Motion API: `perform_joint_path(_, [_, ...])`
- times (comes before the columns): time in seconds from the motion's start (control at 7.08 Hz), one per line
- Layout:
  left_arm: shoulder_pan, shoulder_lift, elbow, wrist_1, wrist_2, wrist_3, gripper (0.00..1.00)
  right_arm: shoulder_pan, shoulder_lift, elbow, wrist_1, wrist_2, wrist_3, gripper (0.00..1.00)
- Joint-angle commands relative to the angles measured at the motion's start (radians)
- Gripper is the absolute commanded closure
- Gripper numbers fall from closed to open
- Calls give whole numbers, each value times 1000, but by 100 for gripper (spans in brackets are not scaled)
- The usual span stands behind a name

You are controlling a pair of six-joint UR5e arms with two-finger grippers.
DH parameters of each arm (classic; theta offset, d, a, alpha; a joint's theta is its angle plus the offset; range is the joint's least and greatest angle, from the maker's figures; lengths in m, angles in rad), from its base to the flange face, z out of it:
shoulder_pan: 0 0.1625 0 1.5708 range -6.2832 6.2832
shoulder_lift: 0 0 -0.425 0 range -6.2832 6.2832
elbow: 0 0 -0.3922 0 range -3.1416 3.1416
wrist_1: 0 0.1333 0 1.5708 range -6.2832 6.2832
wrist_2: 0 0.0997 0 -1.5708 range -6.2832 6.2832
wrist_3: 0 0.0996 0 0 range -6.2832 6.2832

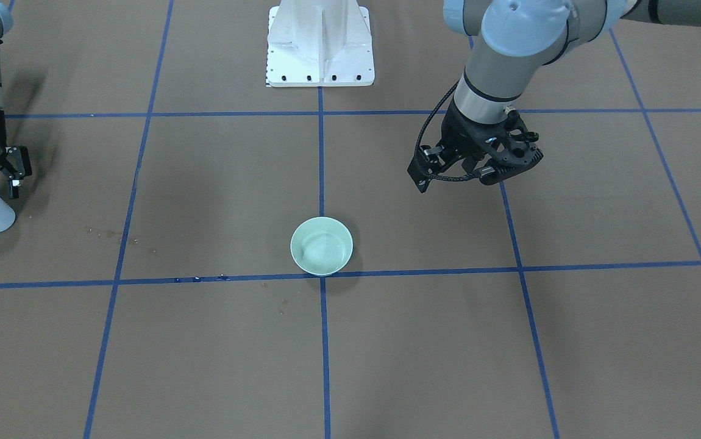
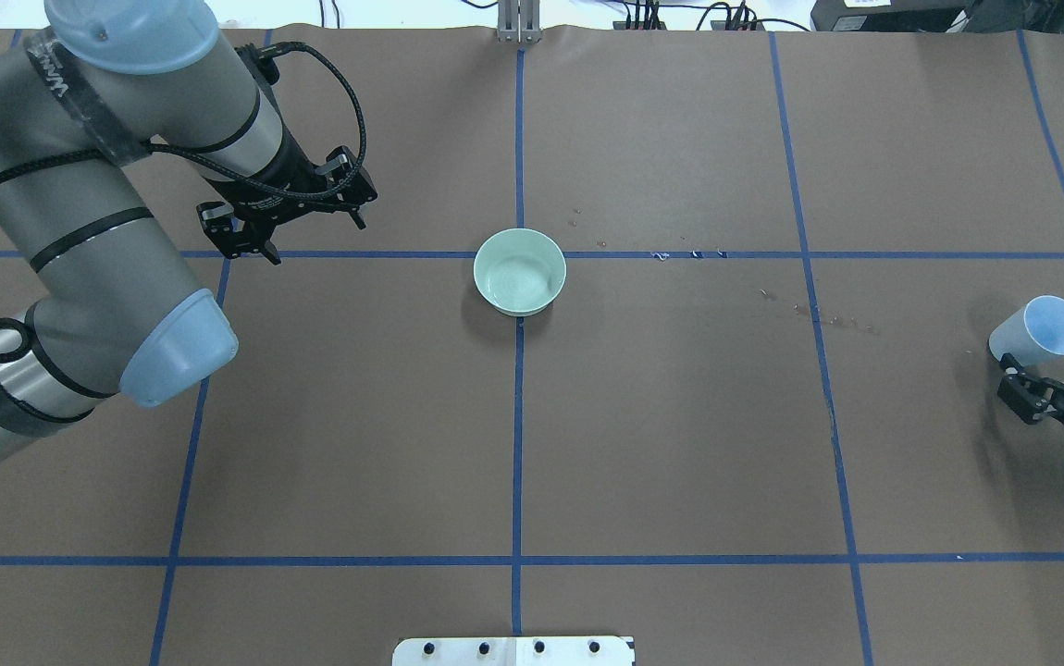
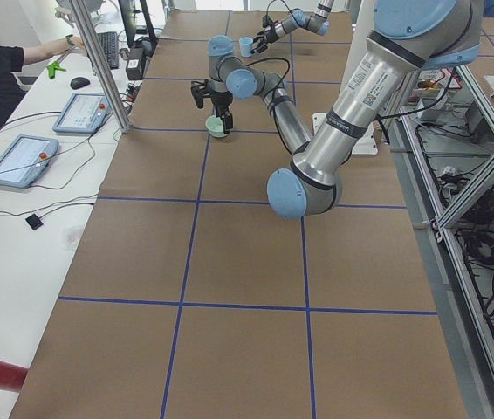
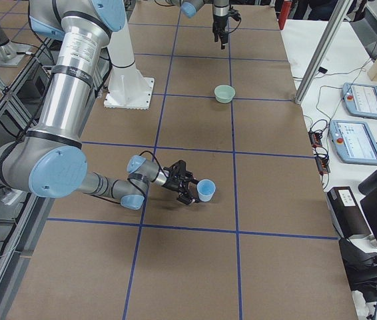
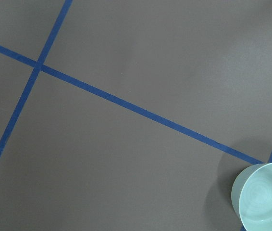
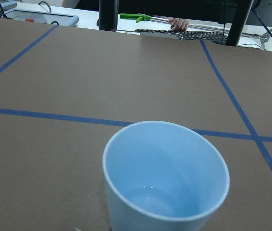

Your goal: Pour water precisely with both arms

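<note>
Blue cup [image 2: 1041, 331] standing beside right gripper [image 2: 1055, 393] jaws

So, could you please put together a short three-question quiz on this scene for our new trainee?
1. True or false: the right gripper holds the light blue cup.
2. Where does the green bowl sit?
A. beside the white pedestal
B. on a crossing of blue tape lines
C. under the cup
3. Fill in: the left gripper, holding nothing, hovers to the bowl's ____ in the overhead view.

Key: 1 false; 2 B; 3 left.
</note>
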Motion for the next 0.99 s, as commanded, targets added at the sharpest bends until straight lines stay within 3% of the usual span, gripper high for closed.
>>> perform_joint_path(0.0, [0, 1, 0, 1, 0, 0, 0, 23, 23, -9, 3, -1, -24, 1])
perform_joint_path(0.85, [-1, 7, 0, 1, 0, 0, 0, 85, 106, -73, 3, 9, -77, 1])
